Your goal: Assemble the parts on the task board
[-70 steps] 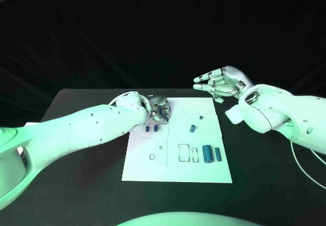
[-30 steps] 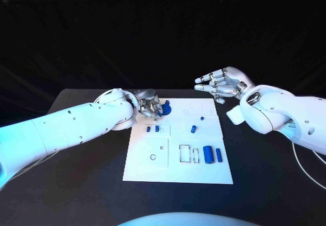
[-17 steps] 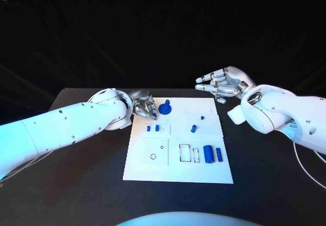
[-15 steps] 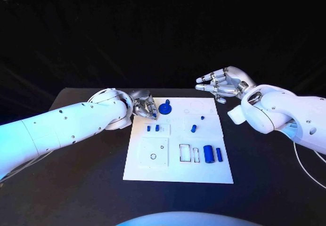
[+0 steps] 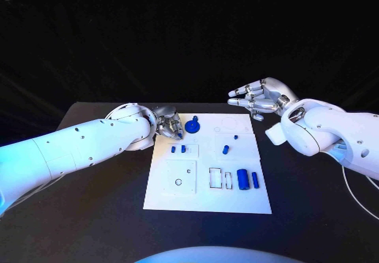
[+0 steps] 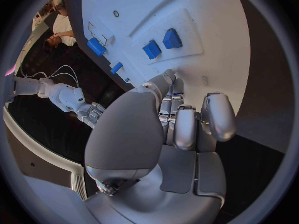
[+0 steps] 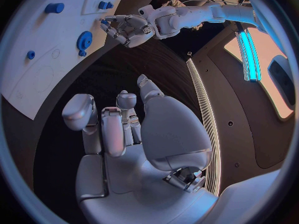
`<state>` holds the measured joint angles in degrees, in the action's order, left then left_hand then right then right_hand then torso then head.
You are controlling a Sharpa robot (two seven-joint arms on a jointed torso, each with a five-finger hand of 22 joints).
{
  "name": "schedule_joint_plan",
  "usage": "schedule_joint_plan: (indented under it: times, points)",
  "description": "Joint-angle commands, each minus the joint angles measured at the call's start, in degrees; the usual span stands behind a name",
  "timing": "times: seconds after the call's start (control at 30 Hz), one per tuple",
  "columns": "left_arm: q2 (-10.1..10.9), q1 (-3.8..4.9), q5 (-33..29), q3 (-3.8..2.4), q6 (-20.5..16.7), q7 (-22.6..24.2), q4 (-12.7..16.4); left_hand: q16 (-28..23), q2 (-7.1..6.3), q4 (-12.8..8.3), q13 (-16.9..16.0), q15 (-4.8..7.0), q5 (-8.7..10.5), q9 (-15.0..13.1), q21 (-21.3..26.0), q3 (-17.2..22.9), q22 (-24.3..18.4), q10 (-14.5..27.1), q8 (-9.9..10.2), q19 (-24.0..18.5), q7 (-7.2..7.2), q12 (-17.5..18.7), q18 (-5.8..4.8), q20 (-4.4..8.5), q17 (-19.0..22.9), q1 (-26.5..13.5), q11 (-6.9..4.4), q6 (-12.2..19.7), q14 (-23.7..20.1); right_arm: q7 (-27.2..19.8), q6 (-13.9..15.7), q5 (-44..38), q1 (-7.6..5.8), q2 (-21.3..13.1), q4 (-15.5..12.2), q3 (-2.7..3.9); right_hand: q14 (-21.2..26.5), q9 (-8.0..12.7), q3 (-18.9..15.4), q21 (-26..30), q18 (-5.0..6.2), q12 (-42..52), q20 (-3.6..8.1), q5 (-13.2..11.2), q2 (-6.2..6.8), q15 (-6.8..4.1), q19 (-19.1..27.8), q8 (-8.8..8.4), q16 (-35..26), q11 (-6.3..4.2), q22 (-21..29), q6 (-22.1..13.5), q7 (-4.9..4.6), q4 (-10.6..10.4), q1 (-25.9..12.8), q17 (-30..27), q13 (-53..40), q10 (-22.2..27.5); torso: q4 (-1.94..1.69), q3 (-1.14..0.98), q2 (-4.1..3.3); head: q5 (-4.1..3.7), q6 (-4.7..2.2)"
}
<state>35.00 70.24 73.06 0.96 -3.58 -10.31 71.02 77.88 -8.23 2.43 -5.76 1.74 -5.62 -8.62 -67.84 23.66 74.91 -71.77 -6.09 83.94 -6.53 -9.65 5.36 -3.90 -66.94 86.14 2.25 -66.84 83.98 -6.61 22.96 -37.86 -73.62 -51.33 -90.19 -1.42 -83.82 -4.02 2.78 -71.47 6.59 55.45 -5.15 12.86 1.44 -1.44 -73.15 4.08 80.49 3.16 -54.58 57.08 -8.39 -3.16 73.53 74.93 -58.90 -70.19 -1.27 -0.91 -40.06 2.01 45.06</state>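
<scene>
Parts are what I'm after, and my left hand (image 5: pixel 168 127) sits at the far left corner of the task board (image 5: pixel 207 203), fingers curled in. I see a small blue piece held in them in the wrist view, though the fingertips are partly tucked from sight. Just beside those fingers a blue gear (image 5: pixel 193 129) lies on the board; whether it's seated on a peg or only resting there, I can't tell. Moving outward: two small blue blocks (image 5: pixel 178 148) sit close together near the left edge, a small blue peg (image 5: pixel 225 148) lies mid-board, and two blue cylinders (image 5: pixel 246 179) rest side by side toward the near right, next to outlined slots (image 5: pixel 219 178) that look unfilled. My right hand (image 5: pixel 258 97) hovers off beyond the far right corner of the board, fingers spread and empty, above the black worktop (image 5: pixel 95 181). I'd judge this early going: most pieces look loose. The faint outlines at the far right corner are too pale to read.
</scene>
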Motion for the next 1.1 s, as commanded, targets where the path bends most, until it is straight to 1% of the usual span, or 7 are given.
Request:
schedule_joint_plan:
  times: [0.03, 0.23, 0.3, 0.43, 0.57, 0.93, 1.1]
  points:
    - [-0.5, -0.11, 1.42, 0.07, 1.14, 0.09, -0.5, 0.26, -0.09, 0.12, 0.08, 0.21, 0.07, -0.04, -0.36, 0.33, 3.98, -0.26, 0.27, 0.97, -0.03, 0.14, -1.05, 0.11, -0.03, -0.66, 0.34, -0.24, 1.85, -0.12, -0.83, -0.51, 0.04, 0.07, -0.08, 0.0, -2.9, 0.0, -0.41, 0.25, 0.33, -0.1, 0.17, 0.35, -0.58, 0.35, 0.39, 0.29, -0.38, 0.09, 0.03, -0.43, 0.09, 0.05, -0.09, 0.24, -0.03, 0.25, 0.02, 0.04, -0.01, 0.02, 0.09]
    - [-1.13, -0.3, 1.96, 0.21, 1.31, 0.22, -1.32, 0.29, -0.1, -0.02, 0.06, 0.22, 0.07, -0.01, -0.36, 0.54, 4.01, -0.38, 0.3, 0.95, -0.02, 0.23, -1.04, 0.1, -0.04, -0.72, 0.32, -0.33, 1.85, -0.14, -0.86, -0.51, 0.04, 0.11, -0.08, 0.0, -2.9, 0.0, -0.41, 0.25, 0.33, -0.1, 0.17, 0.35, -0.58, 0.35, 0.39, 0.29, -0.38, 0.09, 0.03, -0.43, 0.09, 0.05, -0.09, 0.24, -0.03, 0.25, 0.02, 0.01, -0.03, -0.01, 0.15]
    - [-1.21, -0.33, 2.01, 0.22, 1.48, 0.22, -1.38, 0.3, -0.11, -0.03, 0.06, 0.22, 0.08, -0.01, -0.36, 0.55, 4.01, -0.39, 0.3, 0.95, -0.02, 0.24, -1.04, 0.1, -0.05, -0.73, 0.32, -0.33, 1.85, -0.14, -0.86, -0.51, 0.04, 0.11, -0.07, 0.0, -2.9, 0.0, -0.41, 0.25, 0.33, -0.1, 0.17, 0.35, -0.58, 0.35, 0.39, 0.29, -0.38, 0.09, 0.03, -0.43, 0.09, 0.05, -0.09, 0.24, -0.03, 0.25, 0.02, 0.03, -0.03, -0.02, 0.19]
    - [-1.33, -0.36, 2.13, 0.25, 1.8, 0.15, -1.48, 0.3, -0.11, -0.03, 0.06, 0.22, 0.08, -0.01, -0.36, 0.55, 4.01, -0.39, 0.3, 0.95, -0.02, 0.24, -1.04, 0.1, -0.05, -0.73, 0.32, -0.33, 1.85, -0.13, -0.86, -0.52, 0.05, 0.11, -0.07, 0.0, -2.9, 0.0, -0.41, 0.25, 0.33, -0.1, 0.17, 0.35, -0.58, 0.35, 0.39, 0.29, -0.38, 0.09, 0.03, -0.43, 0.09, 0.05, -0.09, 0.24, -0.03, 0.25, -0.02, -0.01, 0.0, 0.01, 0.26]
    - [-1.41, -0.37, 2.21, 0.26, 2.09, 0.13, -1.49, 0.29, -0.13, -0.13, 0.05, 0.22, 0.08, 0.0, -0.31, 0.65, 4.0, -0.46, 0.31, 0.92, -0.01, 0.28, -1.03, 0.1, 0.0, -0.76, 0.31, -0.38, 1.84, -0.13, -0.88, -0.52, 0.05, 0.13, -0.07, 0.0, -2.9, 0.0, -0.41, 0.25, 0.33, -0.1, 0.17, 0.35, -0.58, 0.35, 0.39, 0.29, -0.38, 0.09, 0.03, -0.43, 0.09, 0.05, -0.09, 0.24, -0.03, 0.25, -0.02, 0.01, 0.01, 0.0, 0.28]
    - [-1.18, -0.37, 2.25, 0.28, 2.56, 0.2, -0.66, 0.31, -0.16, -0.42, -0.01, 0.26, 0.1, 0.03, -0.35, 1.01, 4.08, -0.81, 0.28, 0.89, 0.05, 0.41, -1.02, 0.1, 0.07, -0.96, 0.25, -0.71, 1.82, -0.13, -0.91, -0.52, 0.05, 0.12, -0.05, 0.0, -2.9, 0.0, -0.41, 0.25, 0.33, -0.1, 0.17, 0.35, -0.58, 0.35, 0.39, 0.29, -0.38, 0.09, 0.03, -0.43, 0.09, 0.05, -0.09, 0.24, -0.03, 0.25, -0.03, -0.01, 0.01, 0.1, 0.35]
    - [-1.04, -0.38, 2.25, 0.29, 2.22, 0.16, -0.21, 0.3, -0.18, -0.56, -0.05, 0.29, 0.11, 0.03, -0.31, 1.16, 4.09, -1.01, 0.24, 0.87, 0.09, 0.45, -1.01, 0.11, 0.13, -1.07, 0.19, -0.9, 1.81, -0.13, -0.96, -0.52, 0.05, 0.14, -0.03, 0.0, -2.9, 0.0, -0.41, 0.25, 0.33, -0.1, 0.17, 0.35, -0.58, 0.35, 0.39, 0.29, -0.38, 0.09, 0.03, -0.43, 0.09, 0.05, -0.09, 0.24, -0.03, 0.25, -0.04, 0.03, 0.0, 0.1, 0.37]
